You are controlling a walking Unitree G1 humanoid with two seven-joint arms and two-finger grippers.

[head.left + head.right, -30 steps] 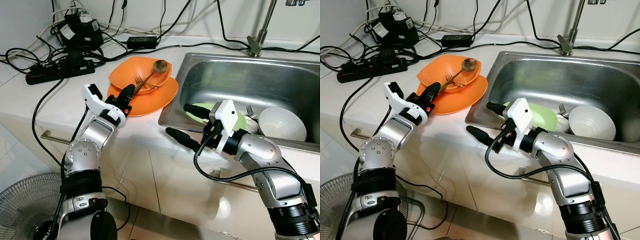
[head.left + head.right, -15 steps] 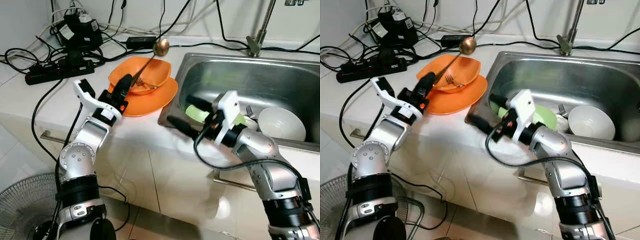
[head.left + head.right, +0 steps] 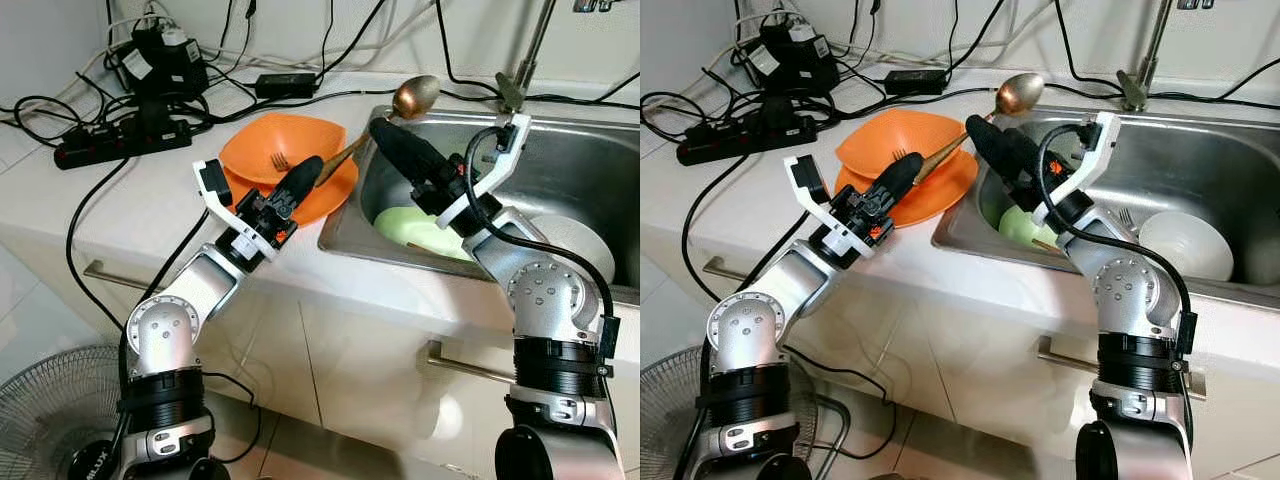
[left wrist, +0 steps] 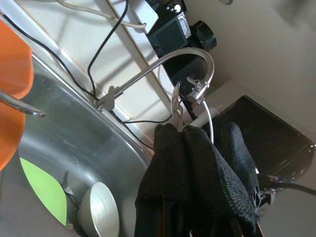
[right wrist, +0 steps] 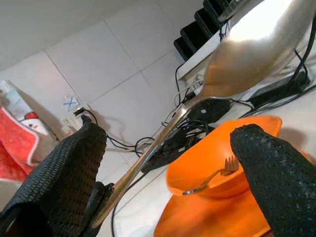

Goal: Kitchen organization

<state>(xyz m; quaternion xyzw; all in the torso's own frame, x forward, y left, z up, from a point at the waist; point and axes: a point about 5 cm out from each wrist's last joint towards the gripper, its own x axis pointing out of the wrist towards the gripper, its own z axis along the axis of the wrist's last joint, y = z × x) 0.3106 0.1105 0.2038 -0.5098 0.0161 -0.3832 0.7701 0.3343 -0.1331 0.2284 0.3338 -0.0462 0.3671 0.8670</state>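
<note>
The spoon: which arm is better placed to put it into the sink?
Right, probably. The left gripper is shut on the spoon, whose bowl is over the sink edge. The right gripper is open beside it.

Black power strip (image 3: 115, 140) amid tangled cables, floor fan (image 3: 45, 415), perhaps a towel (image 5: 17, 143)

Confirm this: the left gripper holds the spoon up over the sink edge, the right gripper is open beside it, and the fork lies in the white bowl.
Wrong on the fork. The left gripper does hold the spoon over the sink edge with the right gripper open beside it, but the fork lies in the orange bowl, as the left eye view shows.
</note>
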